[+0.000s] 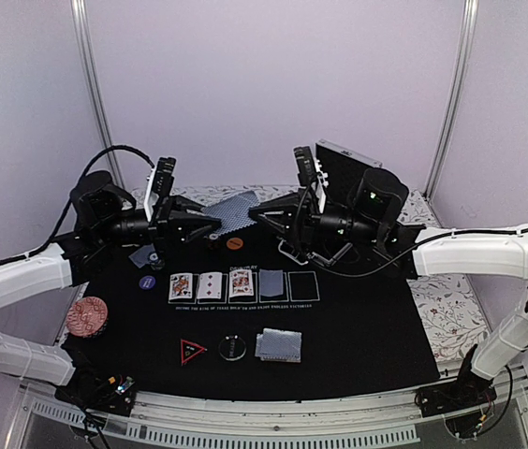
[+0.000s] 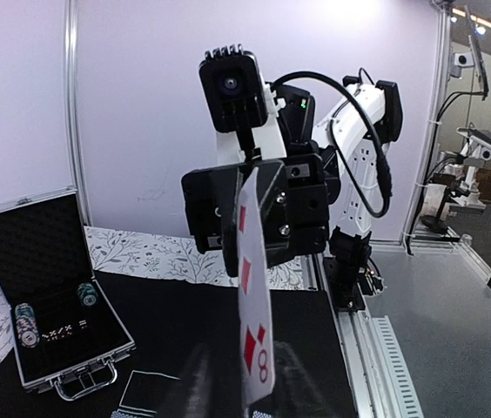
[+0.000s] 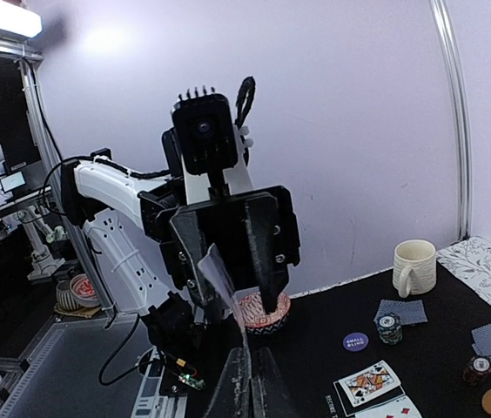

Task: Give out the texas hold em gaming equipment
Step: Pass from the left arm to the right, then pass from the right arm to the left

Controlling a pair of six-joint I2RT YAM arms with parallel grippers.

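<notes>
Card [image 1: 234, 211], eight of diamonds, grey-blue back: held in the air between my two pincers, which meet tip to tip. My right pincer [image 1: 254, 216] is clenched on one end of it; my left pincer [image 1: 214, 223] has the other end between its fingers, but whether it grips I cannot tell. Below both pincers and nearer my bases, a row of cards [image 1: 210, 285] lies on the mat [image 1: 367, 327].

One grey-blue-backed card [image 1: 236, 213] was up in the air, an eight of diamonds on its face. On the table [image 1: 367, 327], three face-up cards [image 1: 210, 284] sat in a row, with one face-down card [image 1: 271, 283] just beside them. Nearer were a red-edged triangle marker [image 1: 191, 351], a black-and-white disc [image 1: 232, 347] and a small face-down pile [image 1: 278, 346].
</notes>
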